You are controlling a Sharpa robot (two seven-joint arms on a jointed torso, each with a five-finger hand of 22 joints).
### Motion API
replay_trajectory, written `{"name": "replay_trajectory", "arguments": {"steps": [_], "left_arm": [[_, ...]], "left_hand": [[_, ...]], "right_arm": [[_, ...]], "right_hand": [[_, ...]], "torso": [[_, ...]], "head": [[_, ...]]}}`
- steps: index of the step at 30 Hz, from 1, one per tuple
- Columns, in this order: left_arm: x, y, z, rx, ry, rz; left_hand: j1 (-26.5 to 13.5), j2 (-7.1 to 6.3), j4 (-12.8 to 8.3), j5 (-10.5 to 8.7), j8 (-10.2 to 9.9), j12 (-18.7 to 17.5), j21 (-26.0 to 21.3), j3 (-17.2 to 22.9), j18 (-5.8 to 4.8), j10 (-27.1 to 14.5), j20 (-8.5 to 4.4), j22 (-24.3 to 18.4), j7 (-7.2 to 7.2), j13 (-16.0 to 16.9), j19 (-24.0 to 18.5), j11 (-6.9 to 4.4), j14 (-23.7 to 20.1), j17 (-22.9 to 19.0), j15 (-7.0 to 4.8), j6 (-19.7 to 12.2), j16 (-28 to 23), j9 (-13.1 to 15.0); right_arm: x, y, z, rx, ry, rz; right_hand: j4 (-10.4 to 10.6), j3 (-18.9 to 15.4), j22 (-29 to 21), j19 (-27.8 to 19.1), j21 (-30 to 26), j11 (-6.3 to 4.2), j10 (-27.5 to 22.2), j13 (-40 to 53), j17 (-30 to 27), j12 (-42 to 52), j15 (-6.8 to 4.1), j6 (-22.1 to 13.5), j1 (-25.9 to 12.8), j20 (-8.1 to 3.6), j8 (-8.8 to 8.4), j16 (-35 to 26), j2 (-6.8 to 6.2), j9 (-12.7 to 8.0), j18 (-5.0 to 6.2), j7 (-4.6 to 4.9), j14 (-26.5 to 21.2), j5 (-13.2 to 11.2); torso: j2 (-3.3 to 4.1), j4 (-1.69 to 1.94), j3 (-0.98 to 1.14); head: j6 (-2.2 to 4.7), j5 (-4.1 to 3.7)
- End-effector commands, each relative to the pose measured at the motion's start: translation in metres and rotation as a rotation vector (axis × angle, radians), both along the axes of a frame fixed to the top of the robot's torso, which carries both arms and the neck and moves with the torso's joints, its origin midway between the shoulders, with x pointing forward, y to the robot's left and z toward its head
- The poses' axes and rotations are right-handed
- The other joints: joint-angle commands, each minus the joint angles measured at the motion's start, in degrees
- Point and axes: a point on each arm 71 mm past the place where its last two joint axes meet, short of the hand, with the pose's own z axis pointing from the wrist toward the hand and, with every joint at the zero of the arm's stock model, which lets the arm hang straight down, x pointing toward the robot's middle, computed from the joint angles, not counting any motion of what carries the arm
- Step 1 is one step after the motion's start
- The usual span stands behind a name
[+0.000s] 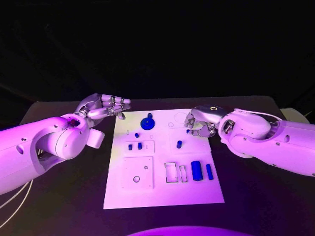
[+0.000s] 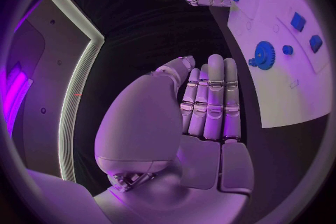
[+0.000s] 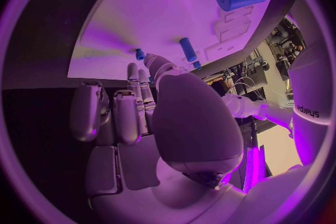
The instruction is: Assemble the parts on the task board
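While both hands hover, the left hand empty and part open off the task board's far left corner and the right hand with fingers curled nearly shut over its far right edge, near the blue gear, assembly seems barely begun, so the next move likely calls for grasping a loose part.

Only one bit of lettering to read here, dark characters running sideways on the robot's white right arm in the right wrist view, looking like "sharpa", though too bent to be sure.
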Motion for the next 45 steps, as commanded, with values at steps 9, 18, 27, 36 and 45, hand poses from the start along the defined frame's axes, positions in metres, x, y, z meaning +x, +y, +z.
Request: {"name": "replay_trajectory", "arguments": {"steps": [9,18,27,36,45], "left_arm": [[-0.001,0.003,0.004,-0.104,0.005,0.040],[-0.002,0.005,0.004,-0.101,0.010,0.048],[-0.002,0.006,0.003,-0.094,0.022,0.053],[-0.001,0.007,0.002,-0.089,0.033,0.055],[-0.001,0.007,0.001,-0.085,0.042,0.054]], "left_hand": [[0.3,0.74,-0.5,-0.27,0.4,0.6,-0.4,-0.7,0.30,0.0,-0.16,-0.3,-0.14,0.2,0.2,-0.04,0.1,-0.3,-0.08,0.1,-0.5,0.0],[0.6,0.82,-0.8,-0.25,0.4,0.7,-0.5,-0.8,0.29,-0.3,-0.20,-0.3,-0.01,0.2,0.3,0.05,0.1,-0.5,-0.04,-0.1,-0.7,-0.1],[0.6,0.88,-0.9,-0.25,0.3,0.8,-0.6,-1.0,0.27,-0.5,-0.21,-0.4,0.10,0.2,0.4,0.14,0.2,-0.6,0.01,-0.3,-0.8,-0.1],[0.7,0.95,-1.0,-0.24,0.3,0.9,-0.6,-1.0,0.27,-0.7,-0.21,-0.4,0.16,0.2,0.4,0.19,0.2,-0.7,0.04,-0.5,-0.9,-0.1],[0.8,1.04,-1.2,-0.23,0.3,1.0,-0.7,-1.1,0.26,-0.9,-0.21,-0.5,0.22,0.2,0.5,0.23,0.2,-0.8,0.07,-0.6,-1.0,-0.1]], "right_arm": [[0.002,0.007,-0.007,-0.107,-0.021,0.008],[0.004,0.007,-0.010,-0.167,-0.030,-0.010],[0.003,0.009,-0.012,-0.189,-0.031,-0.007],[0.002,0.011,-0.015,-0.180,-0.026,0.002],[0.001,0.015,-0.015,-0.170,-0.025,0.006]], "right_hand": [[-0.4,1.2,5.4,1.1,1.5,0.13,1.1,-0.8,0.4,-0.9,0.31,1.2,0.2,0.05,-0.62,0.6,-0.47,-0.2,-1.15,0.04,2.8,0.7],[-1.0,2.4,6.3,1.7,2.8,0.07,1.7,-1.5,0.6,-1.5,0.26,2.0,0.1,0.10,-1.09,0.9,-0.45,-0.4,-1.40,0.02,2.7,-1.1],[-1.2,2.9,6.7,2.0,3.4,-0.02,2.1,-1.8,0.8,-1.7,0.20,2.5,0.0,0.09,-1.17,1.1,-0.41,-0.4,-1.52,-0.12,2.8,-1.3],[-1.6,3.9,7.5,2.6,4.5,-0.35,3.3,-2.1,1.1,-1.7,-0.03,3.6,-0.5,-0.06,-1.16,1.4,-0.18,-0.3,-1.74,-0.46,2.8,-1.4],[-1.6,4.0,7.8,2.8,4.9,-0.41,3.5,-2.1,1.2,-1.7,-0.07,3.8,-0.7,-0.10,-1.19,1.5,-0.17,-0.3,-1.84,-0.51,2.8,-1.6]], "torso": [[-0.01,0.06,0.00],[-0.05,-0.03,0.02],[-0.04,-0.05,0.07],[-0.02,-0.03,0.05],[-0.03,-0.01,0.05]], "head": [[-0.39,-0.19],[-0.63,-0.25],[-0.83,-0.22],[-1.07,-0.23],[-1.22,-0.22]]}}
